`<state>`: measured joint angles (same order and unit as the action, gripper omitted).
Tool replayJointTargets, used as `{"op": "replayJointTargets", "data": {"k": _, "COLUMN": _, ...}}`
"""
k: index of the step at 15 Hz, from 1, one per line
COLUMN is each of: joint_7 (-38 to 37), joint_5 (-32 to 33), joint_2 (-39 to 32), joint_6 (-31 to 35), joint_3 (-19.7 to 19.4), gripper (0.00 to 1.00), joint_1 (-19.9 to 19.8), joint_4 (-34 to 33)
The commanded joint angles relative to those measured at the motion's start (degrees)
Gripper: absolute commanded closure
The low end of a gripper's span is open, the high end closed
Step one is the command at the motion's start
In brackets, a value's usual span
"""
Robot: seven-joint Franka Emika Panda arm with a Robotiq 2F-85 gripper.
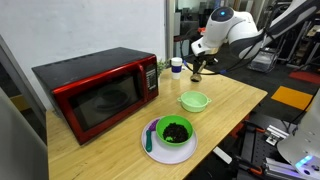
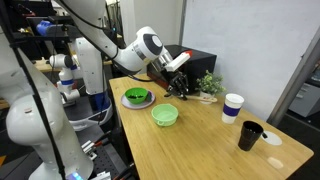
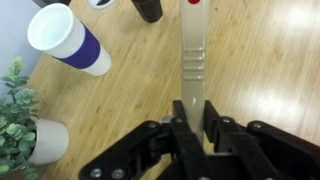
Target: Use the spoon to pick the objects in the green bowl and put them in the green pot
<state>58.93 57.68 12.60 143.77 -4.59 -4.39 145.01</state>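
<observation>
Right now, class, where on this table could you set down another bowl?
Bare wood lies between the lime-green bowl and the white-and-blue cup, and along the near edge of the table. Crowded: by the plant, where the gripper holds the spoon.

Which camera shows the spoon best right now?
The wrist view: the spoon runs up mid-frame, its pale handle clamped in the end effector. In both exterior views it is much smaller.

A pale wooden table [image 1: 228,108] stands against a plain white wall [image 1: 90,25].
</observation>
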Motion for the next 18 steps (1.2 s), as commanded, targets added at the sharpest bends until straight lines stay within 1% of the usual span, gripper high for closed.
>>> {"op": "replayJointTargets", "data": {"k": 1, "joint_7": -5.8, "joint_5": 4.3, "joint_2": -3.6, "joint_6": 0.0, "joint_3": 0.8, "gripper": 0.94, "joint_1": 0.6, "joint_4": -0.6}}
{"op": "replayJointTargets", "data": {"k": 6, "joint_7": -10.6, "joint_5": 7.8, "joint_2": -8.1, "joint_6": -0.5, "joint_3": 1.5, "gripper": 0.94, "joint_1": 1.8, "joint_4": -1.3}}
{"op": "replayJointTargets", "data": {"k": 9, "joint_7": -12.9, "joint_5": 11.1, "joint_2": -10.2, "joint_6": -1.5, "joint_3": 2.1, "gripper": 0.94, "joint_1": 2.3, "joint_4": -1.6}}
{"op": "replayJointTargets", "data": {"k": 13, "joint_7": -17.9, "joint_5": 18.8, "joint_2": -11.1, "joint_6": -4.6, "joint_3": 2.6, "gripper": 0.94, "joint_1": 3.0, "joint_4": -1.8}}
{"op": "replayJointTargets", "data": {"k": 15, "joint_7": -21.1, "joint_5": 23.9, "joint_2": -10.8, "joint_6": -7.8, "joint_3": 3.4, "gripper": 0.94, "joint_1": 3.5, "joint_4": -1.6}}
{"op": "replayJointTargets", "data": {"k": 18, "joint_7": -23.6, "joint_5": 30.2, "joint_2": -10.2, "joint_6": -12.7, "joint_3": 5.2, "gripper": 0.94, "joint_1": 5.1, "joint_4": -0.6}}
